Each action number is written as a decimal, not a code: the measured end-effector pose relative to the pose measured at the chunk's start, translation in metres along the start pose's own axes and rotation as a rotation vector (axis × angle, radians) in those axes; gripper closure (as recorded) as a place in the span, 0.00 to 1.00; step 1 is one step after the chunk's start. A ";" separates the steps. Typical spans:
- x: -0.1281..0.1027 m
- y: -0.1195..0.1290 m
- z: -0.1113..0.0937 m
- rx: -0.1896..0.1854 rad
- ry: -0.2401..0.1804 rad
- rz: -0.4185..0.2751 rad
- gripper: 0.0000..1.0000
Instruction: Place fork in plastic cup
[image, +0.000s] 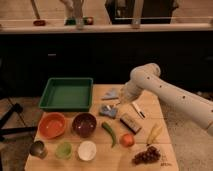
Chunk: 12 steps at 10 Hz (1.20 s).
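The plastic cup (63, 149) is small, pale green and translucent, in the front row of the table between a shiny metal cup (38, 148) and a white round cup (87, 150). My gripper (120, 103) is low over the middle of the table, just right of a blue cloth (108, 111), at the end of the white arm (165, 95) that reaches in from the right. A thin pale sliver at the gripper's tip (114, 106) may be the fork; I cannot make it out for sure. The cup is far to the gripper's front left.
A green tray (66, 93) lies at the back left. An orange bowl (51, 125) and a dark bowl (84, 124) sit mid-left. A white-and-black-handled utensil (137, 110), dark block (131, 123), green chili (110, 133), tomato (128, 140), banana (154, 134) and grapes (147, 155) lie on the right.
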 end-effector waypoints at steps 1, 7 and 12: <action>-0.017 -0.007 0.000 0.000 -0.003 -0.044 1.00; -0.142 -0.030 0.019 -0.073 -0.069 -0.424 1.00; -0.201 0.011 0.015 -0.102 -0.158 -0.604 1.00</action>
